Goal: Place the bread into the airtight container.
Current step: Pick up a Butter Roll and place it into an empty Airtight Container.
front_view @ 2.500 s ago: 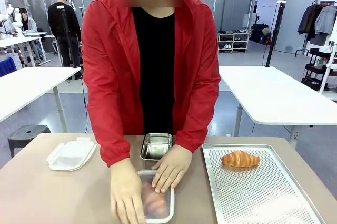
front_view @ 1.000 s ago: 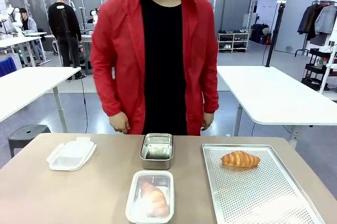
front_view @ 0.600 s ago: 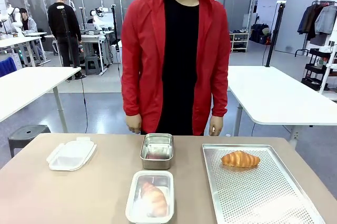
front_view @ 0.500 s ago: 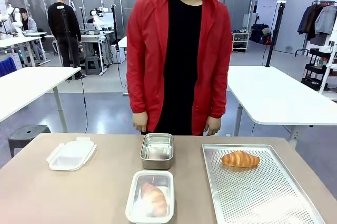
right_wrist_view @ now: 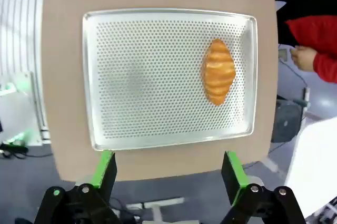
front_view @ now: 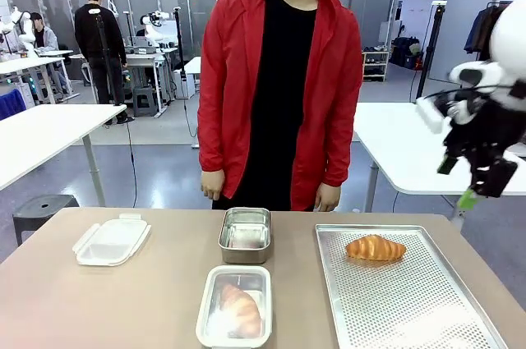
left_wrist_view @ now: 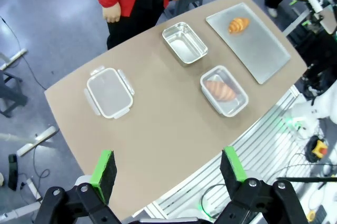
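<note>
Tan table (left_wrist_view: 158, 124) far beneath left hand (left_wrist_view: 167, 167) and right hand (right_wrist_view: 169, 169), both downward, fingers (left_wrist_view: 103, 168) wide apart.

Front level, wrists overhead, tray (front_view: 411, 308) shared

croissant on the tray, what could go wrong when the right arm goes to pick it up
It is soft: the open right gripper could crush the croissant or scrape the tray. The clear box already holds one, so a second may not fit. The person's hand hangs just beyond the steel tin, close to any path there.
</note>
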You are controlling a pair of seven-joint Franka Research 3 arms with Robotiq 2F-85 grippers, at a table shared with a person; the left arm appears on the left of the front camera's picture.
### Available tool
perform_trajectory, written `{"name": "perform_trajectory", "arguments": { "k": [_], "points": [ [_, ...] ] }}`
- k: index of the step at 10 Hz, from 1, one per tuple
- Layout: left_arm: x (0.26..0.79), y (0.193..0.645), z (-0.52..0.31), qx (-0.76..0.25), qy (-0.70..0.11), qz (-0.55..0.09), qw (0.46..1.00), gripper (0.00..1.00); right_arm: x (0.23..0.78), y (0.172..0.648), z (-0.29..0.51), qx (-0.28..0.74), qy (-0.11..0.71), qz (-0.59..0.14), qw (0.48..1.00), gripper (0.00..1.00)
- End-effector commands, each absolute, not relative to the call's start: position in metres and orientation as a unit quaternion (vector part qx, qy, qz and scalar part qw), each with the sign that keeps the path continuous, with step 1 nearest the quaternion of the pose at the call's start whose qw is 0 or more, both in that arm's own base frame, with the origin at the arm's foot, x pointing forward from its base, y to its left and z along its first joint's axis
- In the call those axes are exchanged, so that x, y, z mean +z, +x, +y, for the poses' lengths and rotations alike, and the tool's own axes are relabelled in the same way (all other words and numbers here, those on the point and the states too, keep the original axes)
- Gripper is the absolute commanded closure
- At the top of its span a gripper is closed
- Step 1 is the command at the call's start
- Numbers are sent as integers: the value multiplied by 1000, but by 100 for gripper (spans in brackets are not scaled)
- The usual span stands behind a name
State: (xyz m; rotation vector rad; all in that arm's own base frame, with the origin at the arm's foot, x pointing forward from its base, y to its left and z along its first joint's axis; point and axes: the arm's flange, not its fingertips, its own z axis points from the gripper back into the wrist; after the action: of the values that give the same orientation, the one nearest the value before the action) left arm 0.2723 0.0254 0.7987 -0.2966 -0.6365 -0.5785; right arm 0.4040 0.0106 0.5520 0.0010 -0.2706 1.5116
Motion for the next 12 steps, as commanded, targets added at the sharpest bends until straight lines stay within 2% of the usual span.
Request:
{"name": "perform_trajectory", "arguments": {
  "k": [1, 4, 5, 10, 12],
  "points": [
    [800, 272, 26, -289, -144, -312, 894, 0, 540, 419, 18, 701, -15, -131, 701, 0],
    [800, 272, 26, -289, -144, -312, 894, 0, 527, 425, 25, 690, -59, -126, 710, 0],
    [800, 272, 26, -289, -144, -312, 894, 0, 528, 427, 29, 699, -18, -121, 704, 0],
    [800, 272, 26, -289, -144, -312, 894, 0, 527, 428, 28, 698, -23, -121, 705, 0],
    [800, 272, 26, -289, -144, -312, 894, 0, 506, 466, 30, 704, 3, -120, 700, 0]
  ]
}}
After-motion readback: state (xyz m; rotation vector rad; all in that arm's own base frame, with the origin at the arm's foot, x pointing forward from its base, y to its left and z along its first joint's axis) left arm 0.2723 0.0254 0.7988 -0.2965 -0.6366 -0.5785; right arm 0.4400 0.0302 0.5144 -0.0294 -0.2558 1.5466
